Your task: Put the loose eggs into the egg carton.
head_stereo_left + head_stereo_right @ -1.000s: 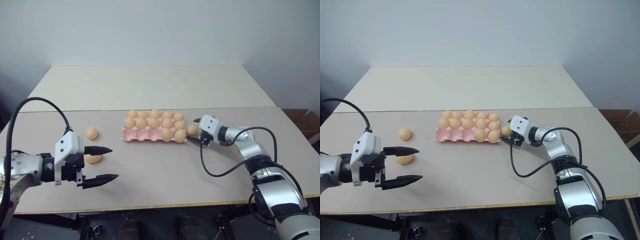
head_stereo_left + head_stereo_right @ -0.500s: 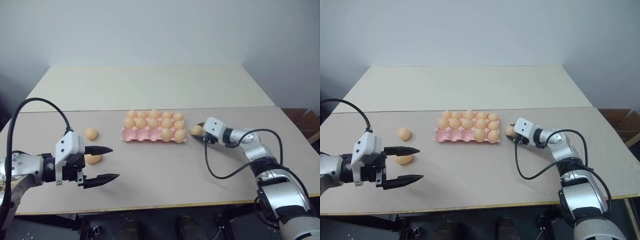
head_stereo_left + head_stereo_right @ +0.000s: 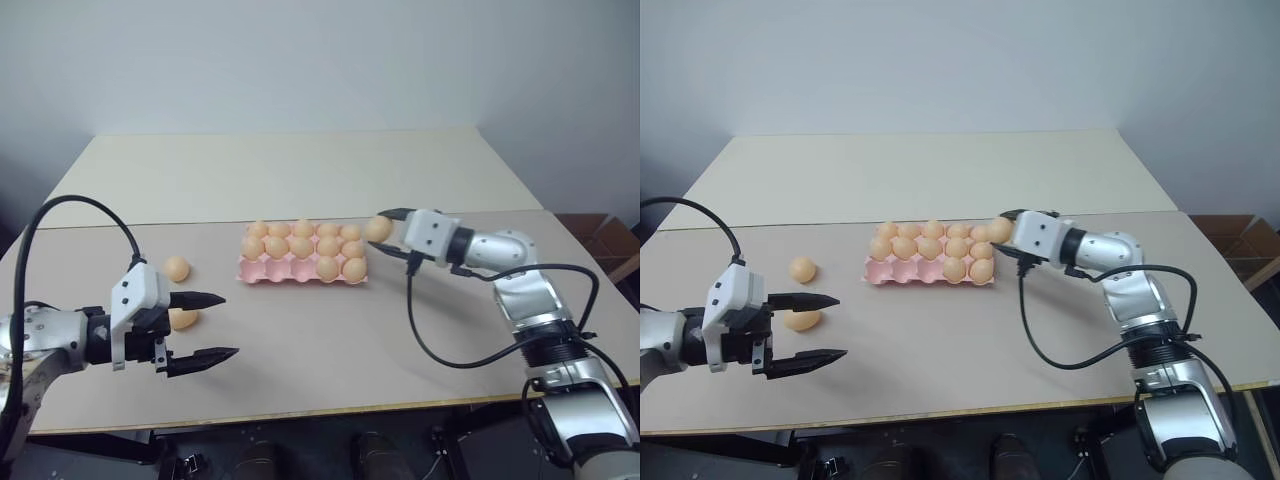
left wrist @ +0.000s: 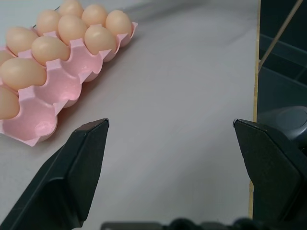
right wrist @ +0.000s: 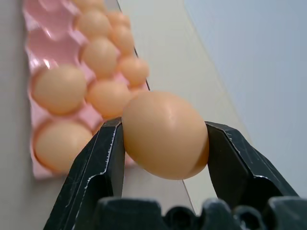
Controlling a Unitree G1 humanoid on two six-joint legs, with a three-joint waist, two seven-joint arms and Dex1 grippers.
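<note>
Egg (image 5: 165, 135) — between right gripper (image 5: 163, 143) fingers — in the air right of carton (image 3: 262, 269)

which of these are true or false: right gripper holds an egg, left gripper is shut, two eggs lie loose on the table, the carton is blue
1. The right gripper holds an egg: true.
2. The left gripper is shut: false, it is open and holds nothing.
3. Two loose eggs lie on the table near the left gripper: true.
4. The egg carton is blue: false, it is pink.
</note>
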